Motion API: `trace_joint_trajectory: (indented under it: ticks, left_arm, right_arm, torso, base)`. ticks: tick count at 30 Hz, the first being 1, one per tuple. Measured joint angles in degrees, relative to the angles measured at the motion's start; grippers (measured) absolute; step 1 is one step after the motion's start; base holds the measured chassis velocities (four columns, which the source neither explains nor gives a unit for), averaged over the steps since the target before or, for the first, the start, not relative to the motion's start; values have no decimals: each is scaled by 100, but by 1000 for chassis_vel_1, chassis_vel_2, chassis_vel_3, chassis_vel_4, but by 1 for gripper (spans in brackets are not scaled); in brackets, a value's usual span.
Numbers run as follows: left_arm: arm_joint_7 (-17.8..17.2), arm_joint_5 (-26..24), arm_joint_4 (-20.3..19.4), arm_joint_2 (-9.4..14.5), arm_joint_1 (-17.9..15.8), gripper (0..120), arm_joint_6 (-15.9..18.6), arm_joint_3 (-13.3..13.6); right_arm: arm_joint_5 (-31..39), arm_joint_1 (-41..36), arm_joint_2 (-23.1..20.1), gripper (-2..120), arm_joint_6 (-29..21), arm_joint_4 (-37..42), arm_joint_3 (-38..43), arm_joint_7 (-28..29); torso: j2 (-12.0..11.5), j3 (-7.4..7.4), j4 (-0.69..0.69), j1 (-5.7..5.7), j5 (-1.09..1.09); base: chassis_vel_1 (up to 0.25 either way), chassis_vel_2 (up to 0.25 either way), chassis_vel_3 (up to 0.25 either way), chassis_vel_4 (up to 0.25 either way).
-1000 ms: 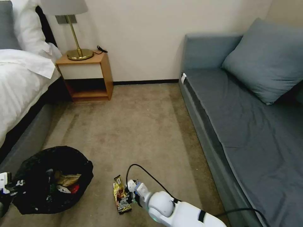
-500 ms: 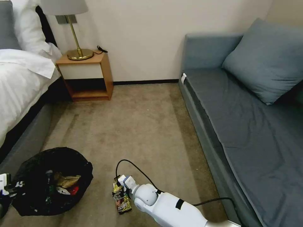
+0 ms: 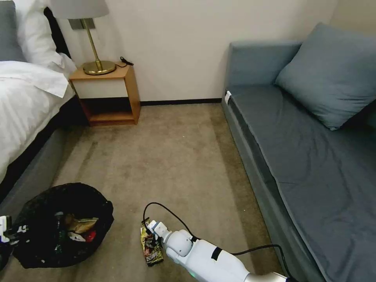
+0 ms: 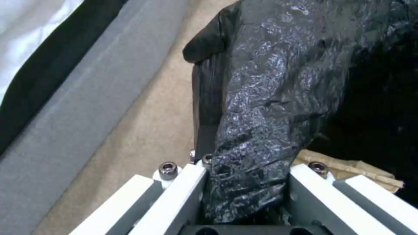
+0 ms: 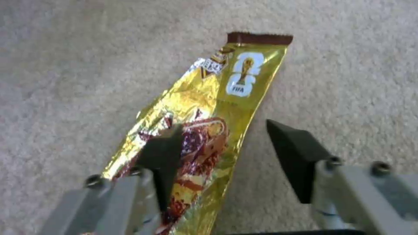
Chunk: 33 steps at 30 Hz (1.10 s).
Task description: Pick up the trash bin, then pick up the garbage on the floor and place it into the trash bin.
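The trash bin (image 3: 47,250), draped in a crinkled black bag (image 4: 270,98), hangs low at the near left. My left gripper (image 4: 246,169) is shut on its rim at the view's left edge (image 3: 8,235). Inside lie a tan paper bag (image 3: 80,224), a red packet (image 3: 91,236) and a bottle (image 3: 58,223). A gold-brown snack wrapper (image 5: 217,98) lies flat on the carpet floor (image 3: 172,156). My right gripper (image 5: 226,143) is open and low over it (image 3: 150,237). One fingertip (image 5: 163,150) covers the wrapper's middle, and the other is above bare carpet beside it.
A bed (image 3: 23,105) runs along the left, with a wooden nightstand (image 3: 109,94) and brass lamp (image 3: 96,58) at the far wall. A grey-blue sofa (image 3: 305,156) with a cushion (image 3: 333,74) lines the right. A black cable (image 3: 168,213) loops off my right arm.
My right arm swung left and reached down onto the gold wrapper, then settled there. The bin in my left gripper stayed at the same height.
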Motion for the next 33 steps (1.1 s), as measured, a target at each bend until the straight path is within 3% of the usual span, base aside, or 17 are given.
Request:
trace_joint_trajectory:
  ticks: [15, 20, 24, 30, 33]
  left_arm:
    - [-18, -2, -8, -31, -34, 3, -10, 49]
    - [-64, -8, -3, -51, -33, 3, -13, 37]
    - [-73, -33, 16, -23, -34, 3, -14, 12]
    - [-102, -77, 43, -15, -111, 3, 9, 22]
    - [-120, -110, 62, 4, -126, 3, 23, 75]
  right_arm:
    - [-112, -187, -44, 0, 119, 76, 241, -55]
    - [16, -376, -253, 0, 150, 539, 613, -34]
    - [359, -569, -783, 0, 102, 1596, 1029, 150]
    - [891, -773, -1178, 0, 172, 2728, 1552, 350]
    - [1480, -790, -1364, 0, 356, 3557, 1732, 519]
  torso:
    - [0, 0, 0, 0, 1]
    - [0, 0, 0, 0, 2]
    - [0, 0, 0, 0, 3]
    - [0, 0, -1, 0, 2]
    - [0, 0, -2, 0, 2]
  base:
    - [0, 0, 0, 0]
    - [0, 0, 0, 0]
    - [0, 0, 0, 0]
    - [0, 0, 0, 0]
    - [0, 0, 0, 0]
